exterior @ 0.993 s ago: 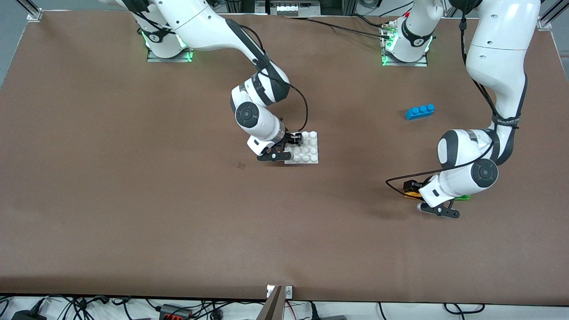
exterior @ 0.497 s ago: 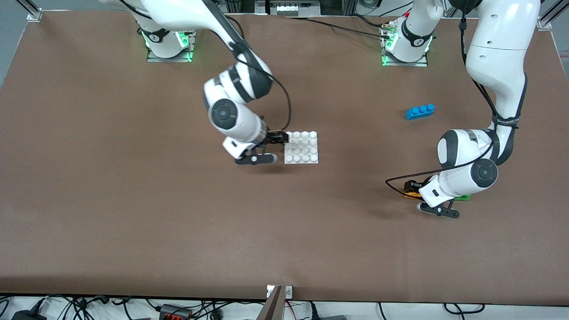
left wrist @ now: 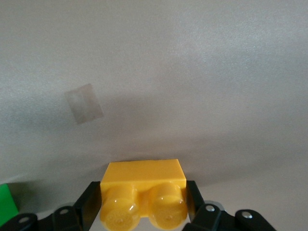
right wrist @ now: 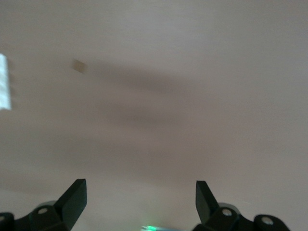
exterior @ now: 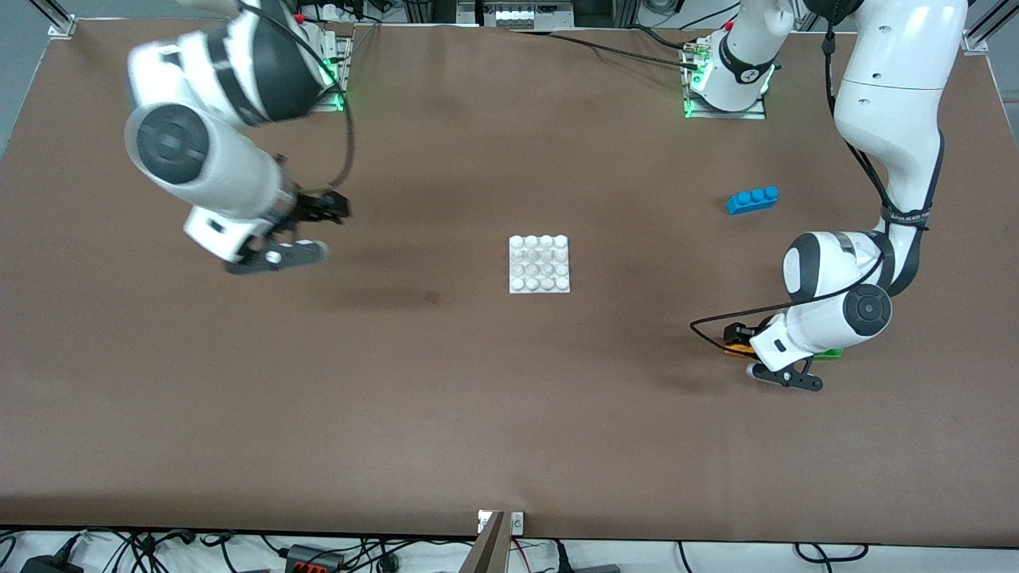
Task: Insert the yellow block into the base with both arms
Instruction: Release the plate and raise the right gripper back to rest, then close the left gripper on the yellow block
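Note:
The yellow block (left wrist: 143,192) sits between my left gripper's (left wrist: 143,206) fingers (left wrist: 91,204), which are shut on its two ends, low at the table. In the front view only a sliver of the yellow block (exterior: 739,348) shows beside the left gripper (exterior: 738,334), toward the table's middle. The white base (exterior: 540,263) lies flat at the table's middle with nothing on it. My right gripper (exterior: 325,209) is open and empty, up in the air over bare table toward the right arm's end. Its jaws (right wrist: 141,199) stand wide apart, and the base's edge (right wrist: 4,82) shows at the frame's rim.
A green brick (exterior: 832,354) lies right beside the left wrist, and its corner shows in the left wrist view (left wrist: 7,202). A blue three-stud brick (exterior: 752,199) lies farther from the front camera than the left gripper. A small tape patch (exterior: 432,297) marks the table near the base.
My right arm has pulled away from the base, rising and swinging toward its own end of the table. The base stays in place. The left arm has not moved.

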Available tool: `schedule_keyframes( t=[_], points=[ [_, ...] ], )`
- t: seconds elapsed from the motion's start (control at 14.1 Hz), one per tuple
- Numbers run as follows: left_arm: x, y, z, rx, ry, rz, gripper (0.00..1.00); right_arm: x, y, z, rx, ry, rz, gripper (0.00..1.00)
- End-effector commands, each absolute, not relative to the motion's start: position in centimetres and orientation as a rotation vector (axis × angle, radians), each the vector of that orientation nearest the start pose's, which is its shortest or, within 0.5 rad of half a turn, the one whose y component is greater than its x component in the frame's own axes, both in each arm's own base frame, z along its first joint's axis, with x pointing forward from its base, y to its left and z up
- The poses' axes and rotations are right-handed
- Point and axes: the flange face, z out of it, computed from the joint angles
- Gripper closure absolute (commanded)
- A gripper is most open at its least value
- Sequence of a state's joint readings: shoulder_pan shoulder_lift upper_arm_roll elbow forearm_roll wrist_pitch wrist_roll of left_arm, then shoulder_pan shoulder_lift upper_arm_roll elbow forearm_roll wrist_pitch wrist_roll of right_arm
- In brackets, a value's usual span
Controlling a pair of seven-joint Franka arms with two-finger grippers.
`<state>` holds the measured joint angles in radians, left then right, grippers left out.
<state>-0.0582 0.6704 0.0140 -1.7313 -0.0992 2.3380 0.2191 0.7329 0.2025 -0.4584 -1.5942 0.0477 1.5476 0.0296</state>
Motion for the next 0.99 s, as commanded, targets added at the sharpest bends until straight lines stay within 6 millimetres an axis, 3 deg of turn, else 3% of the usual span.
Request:
schedule_keyframes(
  t=[0.0,0.14,0.35,0.5,0.64,0.78,0.85,0.92],
  points=[
    [66.3,-3.1,19.7,-3.204,0.327,0.066,0.21,55.8,11.9,54.1,-3.159,-0.472,0.365,0.0],
    [66.3,-3.1,19.6,-3.204,0.329,0.068,0.29,56.3,5.7,56.3,-3.122,-0.424,0.317,0.0],
    [66.3,-3.2,19.7,-3.204,0.332,0.066,0.35,55.7,0.1,56.8,-3.086,-0.45,0.34,0.0],
    [66.3,-3.2,20.0,-3.205,0.334,0.066,0.39,55.5,-0.6,57.6,-3.08,-0.439,0.296,0.0],
    [66.3,-3.6,20.0,-3.201,0.374,0.065,0.41,53.4,-1.1,59.0,-3.098,-0.425,0.274,0.0],
    [66.3,-3.7,20.4,-3.198,0.399,0.061,0.41,51.3,-1.2,57.6,-3.179,-0.3,0.161,0.0],
    [66.2,-4.0,20.6,-3.195,0.413,0.072,0.42,51.3,-1.4,57.0,-3.174,-0.25,0.16,0.0],
    [66.3,-3.8,21.4,-3.193,0.431,0.066,0.43,51.6,-2.1,57.5,-3.16,-0.23,0.123,0.0]
  ],
)
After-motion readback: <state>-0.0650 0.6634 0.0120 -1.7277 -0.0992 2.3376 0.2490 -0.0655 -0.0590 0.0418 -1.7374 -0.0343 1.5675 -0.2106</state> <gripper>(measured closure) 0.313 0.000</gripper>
